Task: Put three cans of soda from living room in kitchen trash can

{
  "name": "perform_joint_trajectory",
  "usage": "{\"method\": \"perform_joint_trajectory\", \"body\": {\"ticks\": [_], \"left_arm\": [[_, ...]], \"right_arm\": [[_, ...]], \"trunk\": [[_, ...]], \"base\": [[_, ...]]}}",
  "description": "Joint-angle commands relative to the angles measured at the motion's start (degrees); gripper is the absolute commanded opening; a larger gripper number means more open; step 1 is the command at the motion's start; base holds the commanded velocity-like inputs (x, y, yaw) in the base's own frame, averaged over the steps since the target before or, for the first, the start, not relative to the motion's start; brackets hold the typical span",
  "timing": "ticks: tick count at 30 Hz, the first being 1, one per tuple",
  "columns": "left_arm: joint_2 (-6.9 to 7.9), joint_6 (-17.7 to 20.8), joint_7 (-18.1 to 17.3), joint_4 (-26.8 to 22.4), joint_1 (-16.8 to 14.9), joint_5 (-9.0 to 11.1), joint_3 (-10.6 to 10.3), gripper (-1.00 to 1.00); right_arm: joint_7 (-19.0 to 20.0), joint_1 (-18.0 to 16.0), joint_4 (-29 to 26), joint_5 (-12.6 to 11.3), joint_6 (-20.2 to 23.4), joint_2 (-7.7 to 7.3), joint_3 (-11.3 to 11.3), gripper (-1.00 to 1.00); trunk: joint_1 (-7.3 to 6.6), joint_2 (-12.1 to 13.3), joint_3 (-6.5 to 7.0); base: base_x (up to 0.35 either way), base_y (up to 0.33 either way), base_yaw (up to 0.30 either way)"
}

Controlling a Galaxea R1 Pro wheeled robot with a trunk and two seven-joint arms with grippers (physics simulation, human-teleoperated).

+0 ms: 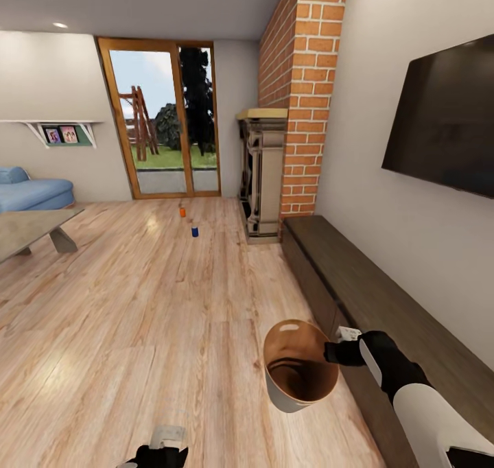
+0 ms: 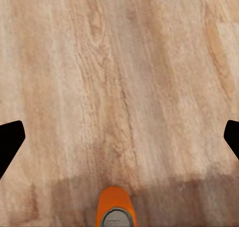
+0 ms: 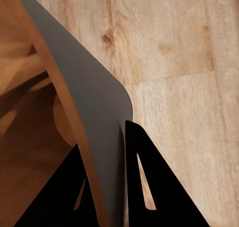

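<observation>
The robot stands in the living room (image 1: pixel 137 276), on a floor (image 1: pixel 137 303) of pale reddish wood planks that runs back to a wood-framed glass door (image 1: pixel 161 118) with a garden outside. A red brick chimney (image 1: pixel 302 90) rises over an ornate fireplace (image 1: pixel 262 180); a dark television (image 1: pixel 446 121) hangs on the wall above a long low dark cabinet (image 1: pixel 370 296). A blue sofa (image 1: pixel 31 190) and a grey table (image 1: pixel 31 231) sit across the room.

The right gripper (image 1: pixel 336 353) is clamped on the rim of the tash can (image 1: pixel 298 368) — in the right wrist view one black finger (image 3: pixel 149 187) lies outside the grey wall (image 3: pixel 94 102) and the other inside, against the glossy brown lining. The bin hangs tilted, its mouth turned up toward the head camera.

The left gripper (image 1: pixel 159 454) has its jaws wide apart, its fingertips (image 2: pixel 9 139) at either edge of the wrist view, bare planks between them. An orange soda can (image 2: pixel 116 209) stands on the floor just short of the jaws, not between them.

Far ahead of both grippers, near the door, another orange can (image 1: pixel 182 211) and a dark blue can (image 1: pixel 195 231) stand on the floor, near each other.
</observation>
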Motion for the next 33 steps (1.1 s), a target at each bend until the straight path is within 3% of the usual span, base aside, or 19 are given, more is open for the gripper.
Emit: {"method": "perform_joint_trajectory", "body": {"ticks": [1,3,5,12,28,33], "left_arm": [[0.0,-0.4,0.0,0.2,0.0,0.0,0.0,1.0],[0.01,-3.3,0.0,0.7,0.0,-0.1,-0.1,1.0],[0.08,-10.3,0.0,1.9,0.0,-0.2,-0.3,1.0],[0.23,-16.9,0.0,4.9,0.0,-0.2,-0.4,1.0],[0.08,-18.2,0.1,5.5,0.1,-0.3,-1.2,1.0],[0.1,-18.2,0.6,5.6,0.1,-0.3,-2.3,1.0]], "right_arm": [[0.3,0.0,0.0,-1.4,0.2,0.02,-0.1,-1.0],[0.3,0.0,0.0,-1.4,0.2,0.03,-0.1,-1.0],[0.3,0.0,0.0,-1.4,0.3,0.05,-0.1,-1.0],[0.3,0.0,0.0,-1.5,0.3,0.05,0.0,-1.0],[0.3,0.0,0.0,-1.4,0.4,0.05,0.1,-1.0],[0.3,-0.2,-0.2,-1.3,3.8,0.0,0.4,-1.0]], "trunk": [[0.22,-0.4,-0.18],[0.66,-1.2,-0.53],[1.1,-2.0,-0.89],[2.64,-4.8,-2.15],[6.15,-11.2,-5.02],[7.25,-13.3,-5.96]], "base": [[0.0,0.0,0.0],[0.0,0.0,0.0],[0.0,0.0,0.0],[0.0,0.0,0.0],[0.0,0.0,0.0],[0.0,0.0,0.0]]}}
